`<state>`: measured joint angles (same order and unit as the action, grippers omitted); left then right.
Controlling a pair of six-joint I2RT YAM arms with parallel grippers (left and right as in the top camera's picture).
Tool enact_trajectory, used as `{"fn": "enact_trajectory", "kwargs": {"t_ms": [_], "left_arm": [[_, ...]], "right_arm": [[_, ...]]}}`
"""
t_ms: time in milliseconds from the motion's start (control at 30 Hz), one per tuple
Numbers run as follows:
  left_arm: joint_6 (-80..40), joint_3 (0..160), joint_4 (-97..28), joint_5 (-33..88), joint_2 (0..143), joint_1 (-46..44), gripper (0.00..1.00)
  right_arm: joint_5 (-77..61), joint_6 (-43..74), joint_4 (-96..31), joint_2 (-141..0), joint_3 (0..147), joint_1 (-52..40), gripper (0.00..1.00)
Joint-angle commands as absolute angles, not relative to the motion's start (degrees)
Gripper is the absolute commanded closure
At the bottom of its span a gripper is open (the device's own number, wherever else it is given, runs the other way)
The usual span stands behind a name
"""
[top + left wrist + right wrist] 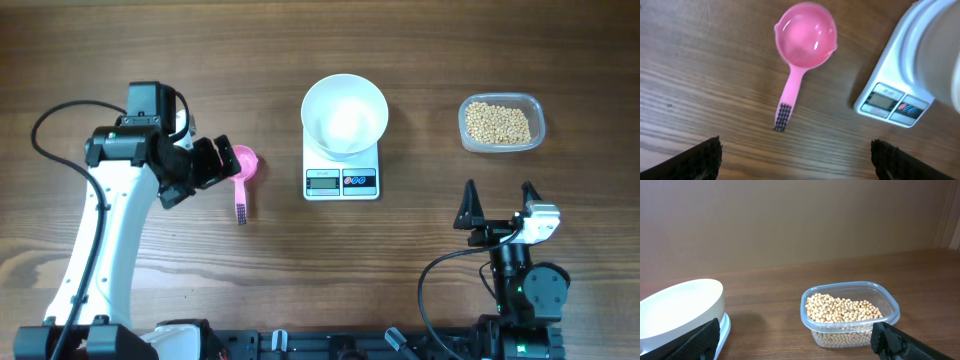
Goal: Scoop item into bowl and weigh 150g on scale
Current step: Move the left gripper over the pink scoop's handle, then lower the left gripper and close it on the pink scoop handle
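Left gripper hovers spread wide above the pink scoop, soybeans sitting in the tub right of the scale, and that flat handle could skid from an off-centre pinch.

The left arm stretches forward, the left hand spread wide and empty. The right hand (right arm folded low) gapes too.

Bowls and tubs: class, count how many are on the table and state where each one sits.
2. The white bowl stands on the scale. The clear tub, holding beans, sits on the table to the scale's right, apart from it. None seems hidden.
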<state>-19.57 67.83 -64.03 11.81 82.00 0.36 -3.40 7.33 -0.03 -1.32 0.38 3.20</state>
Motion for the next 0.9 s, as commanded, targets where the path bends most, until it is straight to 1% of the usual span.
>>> {"fn": "enact_trajectory", "kwargs": {"t_ms": [0,300,367,467,867], "left_arm": [[-21.8,64.93,-63.64,11.07,82.52,0.1,0.0],[-22.98,57.3,-57.74,11.14,82.52,0.1,0.0],[-22.94,55.46,-55.96,13.65,82.52,0.1,0.0],[-22.96,55.13,-55.07,17.37,82.52,0.1,0.0],[-22.76,55.07,-52.27,16.14,83.5,0.1,0.01]], "right_arm": [[-4.05,7.88,0.08,-1.37,0.3,3.4,0.0],[-4.05,7.9,0.08,-1.37,0.3,3.4,0.0],[-4.05,7.88,0.08,-1.37,0.3,3.4,0.0],[-4.05,7.88,0.08,-1.37,0.3,3.4,0.0],[-4.05,7.88,0.08,-1.37,0.3,3.4,0.0]]}}
